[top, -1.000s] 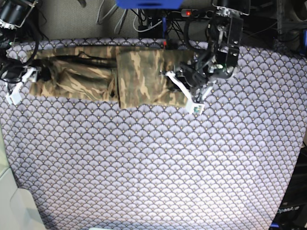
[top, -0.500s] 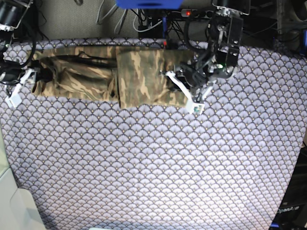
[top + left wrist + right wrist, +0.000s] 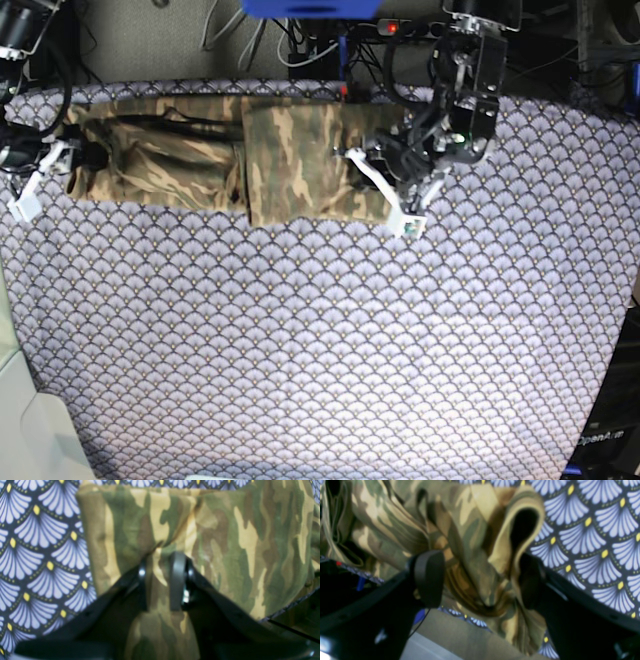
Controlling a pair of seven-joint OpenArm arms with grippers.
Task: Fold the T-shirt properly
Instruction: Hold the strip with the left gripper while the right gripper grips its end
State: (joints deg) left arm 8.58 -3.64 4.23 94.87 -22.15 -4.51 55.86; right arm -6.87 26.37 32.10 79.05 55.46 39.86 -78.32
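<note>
Left fingers (image 3: 175,580) pinch T-shirt (image 3: 220,160) — right fingers (image 3: 428,577) apart (raised).

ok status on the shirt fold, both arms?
Left gripper shut on T-shirt. Right gripper open, bunched cloth between its pads, at shirt's far end. T-shirt a long strip on the tablecloth. Nothing in the way.
</note>
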